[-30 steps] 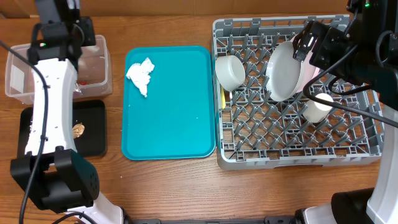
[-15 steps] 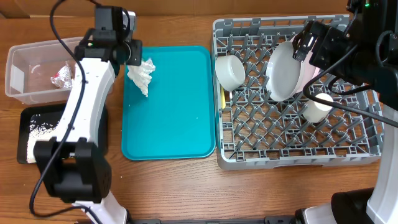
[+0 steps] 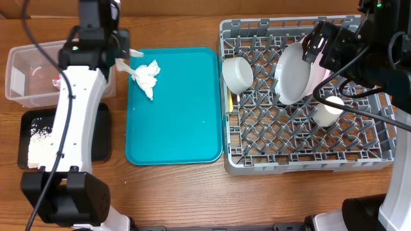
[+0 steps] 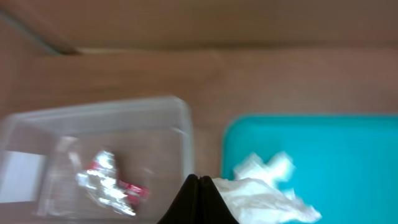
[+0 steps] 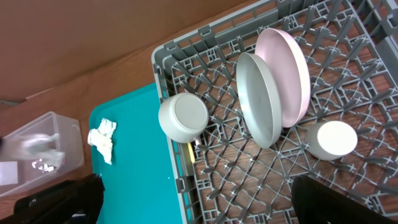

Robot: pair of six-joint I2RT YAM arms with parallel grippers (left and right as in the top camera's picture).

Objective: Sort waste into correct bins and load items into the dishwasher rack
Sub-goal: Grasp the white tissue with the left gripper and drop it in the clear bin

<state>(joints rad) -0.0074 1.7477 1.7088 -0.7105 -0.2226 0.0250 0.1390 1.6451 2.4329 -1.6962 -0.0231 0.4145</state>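
Note:
My left gripper (image 3: 126,53) (image 4: 199,181) is shut over the gap between the clear tub (image 3: 19,70) and the teal tray's far left corner. A white piece of napkin (image 4: 267,200) hangs at its jaws. The crumpled napkin (image 3: 146,77) lies on the tray. The red wrapper (image 4: 112,185) lies in the tub. White grains (image 3: 38,138) lie in the black tray (image 3: 96,138). The dishwasher rack (image 3: 308,160) holds the grey bowl (image 3: 237,74), grey-blue plate (image 3: 292,74), pink plate (image 5: 289,68), white cup (image 3: 329,110) and yellow spoon (image 3: 230,99). My right gripper (image 5: 199,202) is open and empty above the rack.
The teal tray (image 3: 173,128) lies between the bins and the rack. The tub and the black tray stand at the far left, one behind the other. The fork and the brown morsel do not show. A wall runs along the back edge.
My left gripper swung from over the tub to the napkin, then shifted a little left with a white piece at its jaws. The right arm has not moved.

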